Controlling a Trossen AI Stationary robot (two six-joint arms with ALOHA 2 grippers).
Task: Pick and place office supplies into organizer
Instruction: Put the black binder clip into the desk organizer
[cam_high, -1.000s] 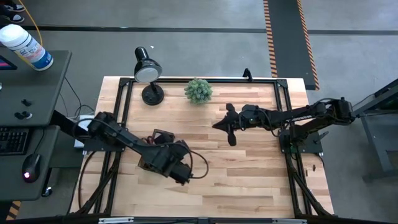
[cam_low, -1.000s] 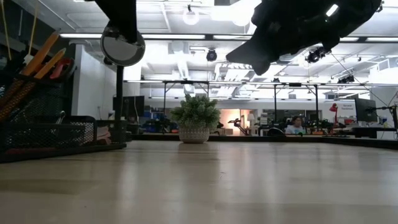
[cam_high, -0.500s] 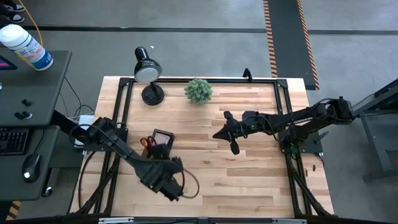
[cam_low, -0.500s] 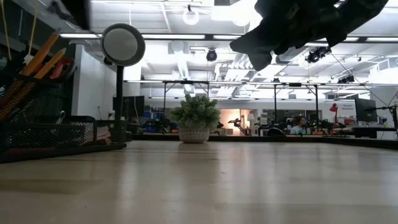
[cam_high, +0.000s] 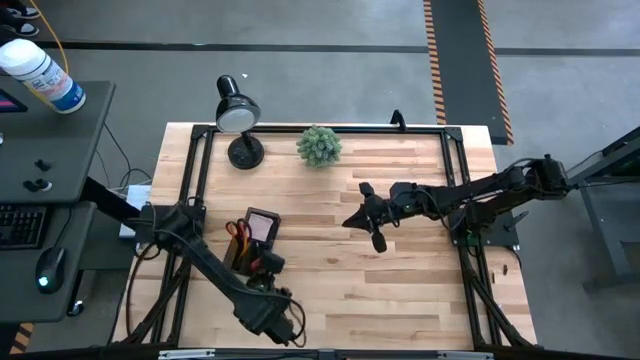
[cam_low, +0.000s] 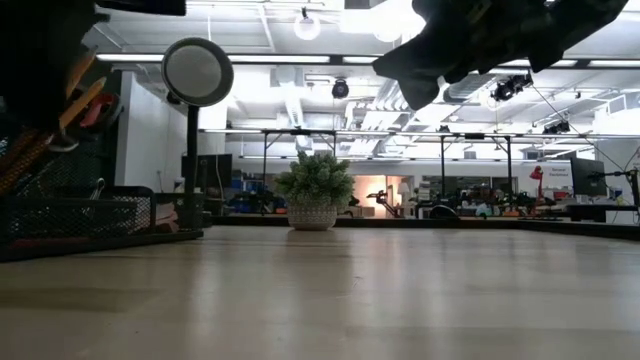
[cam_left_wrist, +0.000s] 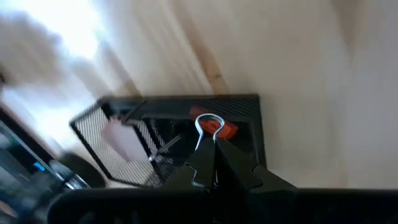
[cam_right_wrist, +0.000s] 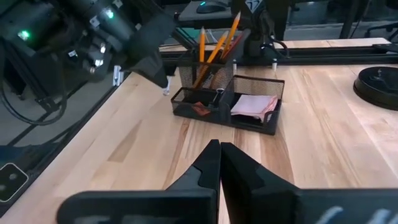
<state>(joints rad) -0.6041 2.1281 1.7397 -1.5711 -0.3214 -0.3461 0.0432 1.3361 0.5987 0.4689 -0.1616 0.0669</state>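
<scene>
High view puts the organizer (cam_high: 252, 240) on the left half of the wooden table (cam_high: 400, 290), red-handled scissors (cam_high: 233, 230) and a pale pink sticky-note pad (cam_high: 263, 222) inside it. Right wrist view shows yellow-orange pencils (cam_right_wrist: 214, 46) standing upright in its tall compartment, the pad lying in a low one. The left gripper (cam_left_wrist: 208, 163) sits near the table's front edge, just in front of the organizer — fingers pinched on the wire loop of a binder clip (cam_left_wrist: 209, 124). The right gripper (cam_right_wrist: 219, 155) hangs above mid-table, fingers pressed together, holding nothing. A desk lamp (cam_high: 237, 118) and green plant (cam_high: 319, 145) stand at the far edge.
</scene>
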